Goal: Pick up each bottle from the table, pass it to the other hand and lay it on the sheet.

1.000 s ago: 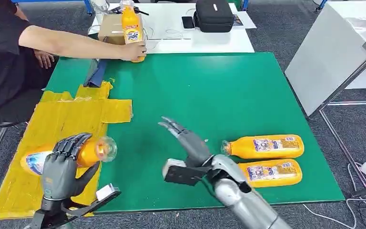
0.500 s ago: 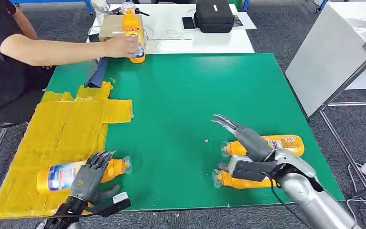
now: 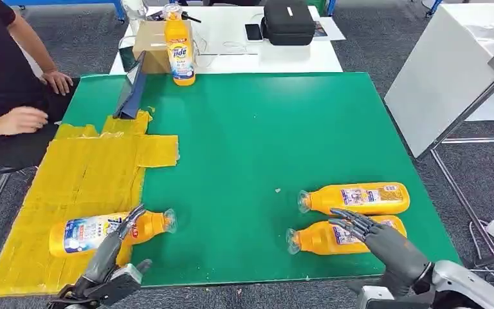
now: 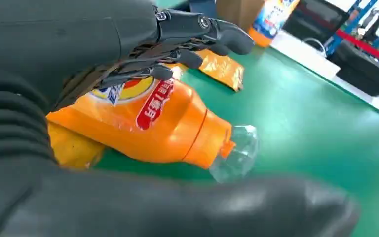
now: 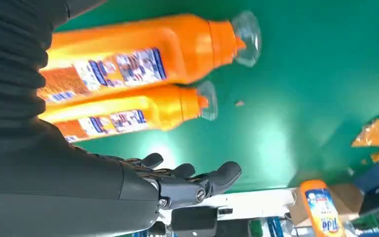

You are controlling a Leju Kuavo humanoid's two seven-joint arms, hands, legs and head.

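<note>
1. Since the earlier frames, your left hand [image 3: 112, 248] has let go of the bottle on the sheet [image 3: 106, 232] and dropped back toward the near edge; your right hand [image 3: 379, 238] has pulled back over the nearer bottle [image 3: 334, 237]; the person's arm [image 3: 13, 119] has withdrawn from the upright bottle [image 3: 180, 48].
2. The green table [image 3: 251, 129] carries the yellow sheet [image 3: 83, 174] on its left side.
3. The bottle on the sheet lies flat, cap end over the green.
4. Two bottles lie side by side at the right, the farther bottle [image 3: 354, 197] just beyond the nearer.
5. Left hand: fingers extended, spread above the laid bottle, empty.
6. Right hand: fingers apart, holding nothing.
</note>
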